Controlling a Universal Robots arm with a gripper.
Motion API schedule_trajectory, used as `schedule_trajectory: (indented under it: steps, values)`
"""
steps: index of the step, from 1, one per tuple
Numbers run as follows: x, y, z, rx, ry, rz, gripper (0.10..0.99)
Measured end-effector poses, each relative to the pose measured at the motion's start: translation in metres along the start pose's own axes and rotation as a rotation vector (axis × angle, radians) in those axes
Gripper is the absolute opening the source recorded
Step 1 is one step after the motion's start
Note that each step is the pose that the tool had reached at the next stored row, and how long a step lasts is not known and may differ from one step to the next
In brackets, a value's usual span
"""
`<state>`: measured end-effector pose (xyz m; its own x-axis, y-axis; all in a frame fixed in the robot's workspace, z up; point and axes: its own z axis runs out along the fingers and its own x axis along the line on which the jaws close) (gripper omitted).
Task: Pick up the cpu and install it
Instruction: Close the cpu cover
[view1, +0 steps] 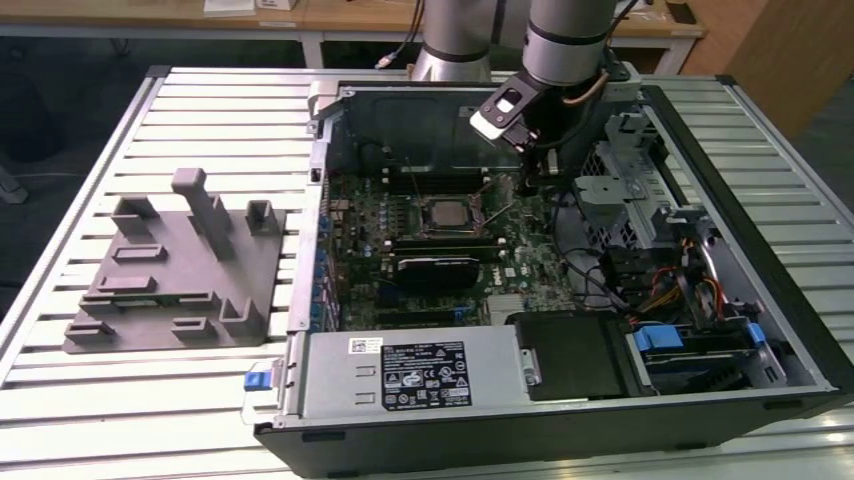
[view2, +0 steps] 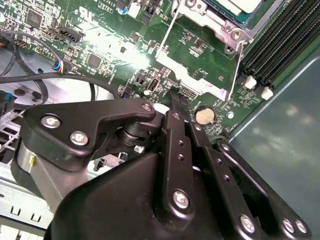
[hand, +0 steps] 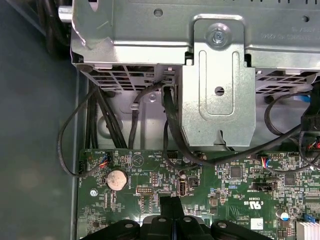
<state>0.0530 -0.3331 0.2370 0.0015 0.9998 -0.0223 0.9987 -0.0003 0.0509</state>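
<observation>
The cpu (view1: 441, 213), a small square chip with a pale silver top, lies in the motherboard socket inside the open computer case. In the second wrist view the cpu (view2: 235, 6) shows at the picture's edge, with the socket's metal load plate (view2: 192, 70) swung open beside it. My gripper (view1: 534, 185) is low over the board, on the exterior view's right of the socket. Its black fingers (view2: 175, 130) are pressed together with nothing between them. The gripper (view2: 176, 100) tip hovers by the load plate's free edge. In the first wrist view the gripper (hand: 172, 207) is shut above the green board.
A grey fixture (view1: 174, 270) stands on the slatted table on the exterior view's left of the case. A metal drive cage (hand: 215, 75) and black cables (hand: 170, 125) crowd the board's edge. A coin battery (view2: 204, 116), memory slots (view2: 280, 45) and the power supply (view1: 407, 370) are nearby.
</observation>
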Motion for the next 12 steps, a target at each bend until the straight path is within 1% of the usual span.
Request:
schedule_trajectory:
  steps: [4,6,12]
  values:
    - [0.0,-0.0012,0.0,0.0,0.0002,0.0,0.106]
    - [0.0,-0.0029,0.0,0.0,0.0,0.0,0.106]
    - [0.0,-0.0132,-0.0005,0.0,0.0,0.0,0.106]
